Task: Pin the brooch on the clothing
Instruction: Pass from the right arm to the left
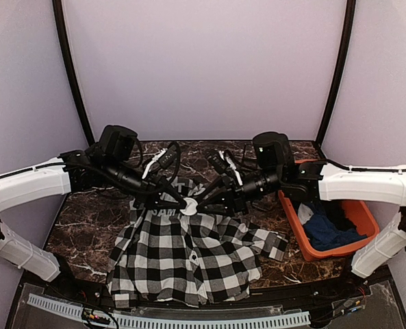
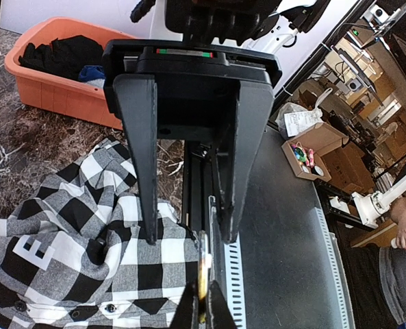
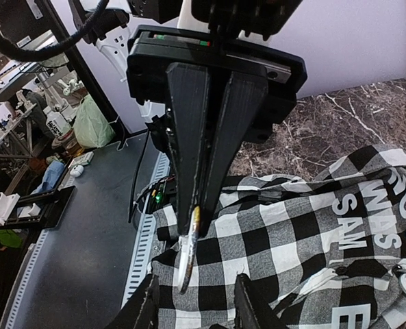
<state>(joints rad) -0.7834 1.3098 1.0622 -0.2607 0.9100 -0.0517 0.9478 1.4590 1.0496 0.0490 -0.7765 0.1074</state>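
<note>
A round white brooch (image 1: 189, 208) hangs in the air over the collar end of the clothing (image 1: 189, 253), a black-and-white checked shirt with white lettering (image 3: 353, 212) spread on the marble table. My left gripper (image 1: 184, 203) comes in from the left and is shut on the brooch (image 2: 203, 271), which shows edge-on between its tips. My right gripper (image 3: 194, 301) faces it from the right. Its jaws stand apart on either side of the brooch (image 3: 187, 257) without touching it. The shirt (image 2: 72, 233) lies below both grippers.
An orange bin (image 1: 305, 240) at the right holds a dark blue garment (image 1: 329, 229) and other dark cloth. A white perforated rail (image 1: 189, 319) runs along the table's near edge. Dark curved poles stand at the back corners.
</note>
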